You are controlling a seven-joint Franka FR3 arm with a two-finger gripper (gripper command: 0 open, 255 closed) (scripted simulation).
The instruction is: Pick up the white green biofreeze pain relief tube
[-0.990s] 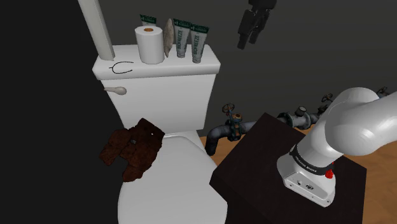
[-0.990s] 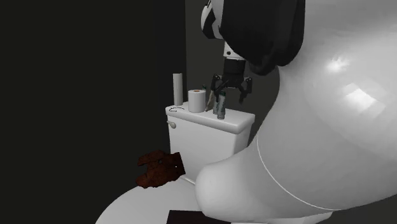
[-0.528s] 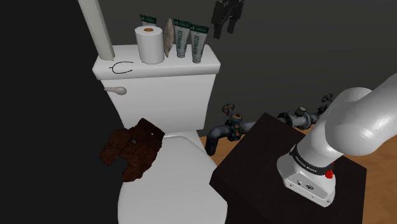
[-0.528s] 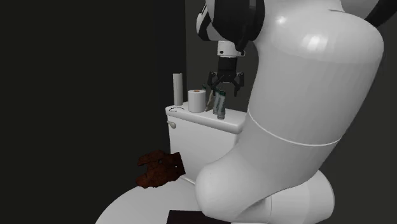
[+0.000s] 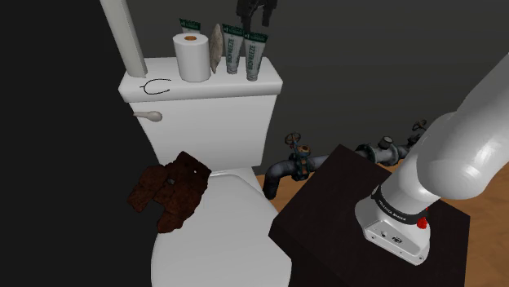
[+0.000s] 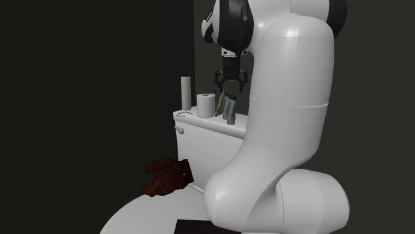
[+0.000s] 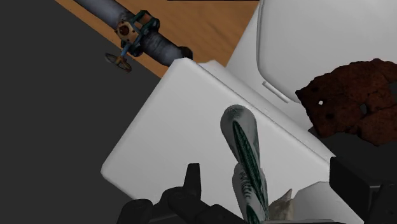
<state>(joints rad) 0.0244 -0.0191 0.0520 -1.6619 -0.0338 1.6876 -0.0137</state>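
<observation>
**Inspector:** What has changed?

**Assessor:** The gripper [image 5: 254, 13] has crossed in from the shoulder view's right. It now hangs above the tank [image 5: 204, 96], over that view's right end of the lid.

**Inspector:** Its condition?

**Assessor:** Fingers spread wide, holding nothing. It is only just above the tubes on the lid.

**Inspector:** Location of the tube?

**Assessor:** The tube [image 5: 255, 55] stands upright on the lid, outermost at that right end. A twin tube [image 5: 232, 45] stands just beside it, and the roll [image 5: 192, 55] is near. In the wrist view the tube sits below, between the two fingers and untouched.

**Inspector:** Significance?

**Assessor:** In my judgement the sideways approach is largely complete and the descent has not begun. The twin stands close, so a wide-open drop risks knocking it. The fingers should straddle the end tube alone before closing.
</observation>
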